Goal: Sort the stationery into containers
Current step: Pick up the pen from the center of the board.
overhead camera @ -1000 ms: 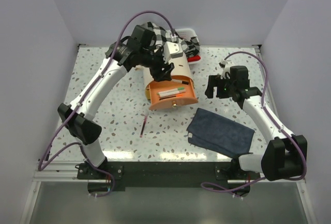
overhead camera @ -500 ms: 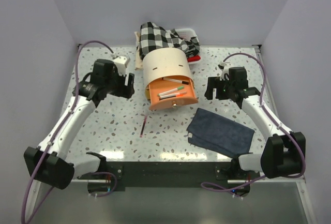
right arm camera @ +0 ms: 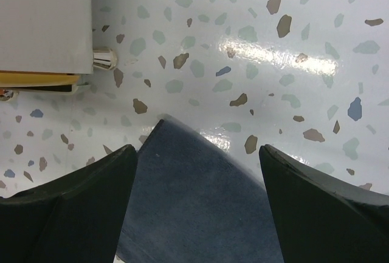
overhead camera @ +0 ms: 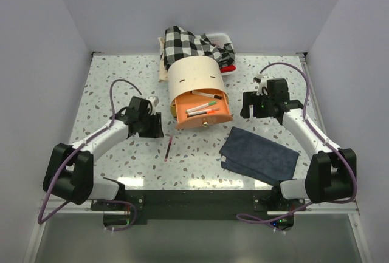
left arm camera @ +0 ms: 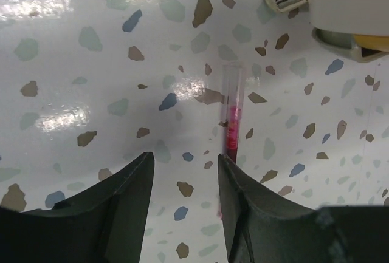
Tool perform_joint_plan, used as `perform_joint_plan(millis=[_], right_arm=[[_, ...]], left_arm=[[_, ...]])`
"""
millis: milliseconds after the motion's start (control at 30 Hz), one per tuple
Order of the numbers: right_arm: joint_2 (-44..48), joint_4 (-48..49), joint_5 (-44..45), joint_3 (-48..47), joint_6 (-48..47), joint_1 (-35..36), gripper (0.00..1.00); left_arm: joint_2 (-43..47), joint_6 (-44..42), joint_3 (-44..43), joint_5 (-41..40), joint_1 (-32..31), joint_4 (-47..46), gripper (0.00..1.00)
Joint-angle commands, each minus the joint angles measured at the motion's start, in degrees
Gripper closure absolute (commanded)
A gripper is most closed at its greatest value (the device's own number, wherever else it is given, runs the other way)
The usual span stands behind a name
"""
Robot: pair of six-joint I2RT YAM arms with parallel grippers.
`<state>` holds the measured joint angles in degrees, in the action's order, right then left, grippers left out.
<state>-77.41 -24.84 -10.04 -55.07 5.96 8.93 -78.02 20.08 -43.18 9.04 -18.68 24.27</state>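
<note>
Dark red pencil (left arm camera: 231, 117) loose on table, just ahead of left gripper (left arm camera: 184, 161), beside one fingertip. Jaws apart, empty, probably lining up pick. Orange drawer (overhead camera: 219, 119) hangs open, pens inside. Right gripper (right arm camera: 197, 150) spread wide, empty, parked over dark blue cloth (right arm camera: 200, 214).

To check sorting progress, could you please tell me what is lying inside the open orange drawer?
The orange drawer holds a few thin pens, one green-tipped. Its back part runs under the cream cabinet, so anything there is hidden.
</note>
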Motion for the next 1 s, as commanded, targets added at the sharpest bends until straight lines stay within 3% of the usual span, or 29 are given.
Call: perform_joint_plan(millis=[0, 533, 667, 967], right_arm=[[-1.86, 1.11, -0.06, -2.15, -0.51, -0.32, 0.14], [-2.40, 2.43, -0.24, -1.80, -0.51, -0.23, 0.14], [-1.61, 2.43, -0.06, -0.66, -0.51, -0.31, 0.14], [-1.25, 2.52, 0.20, -0.30, -0.51, -0.32, 0.14]], left_arm=[[0.06, 2.77, 2.39, 2.91, -2.85, -7.04, 0.50], [-5.12, 3.21, 5.03, -4.55, -10.15, -4.50, 0.51], [-7.14, 4.27, 5.82, -5.43, -10.24, -4.41, 0.59], [-9.87, 6.55, 5.30, -8.86, -9.98, -1.95, 0.64]])
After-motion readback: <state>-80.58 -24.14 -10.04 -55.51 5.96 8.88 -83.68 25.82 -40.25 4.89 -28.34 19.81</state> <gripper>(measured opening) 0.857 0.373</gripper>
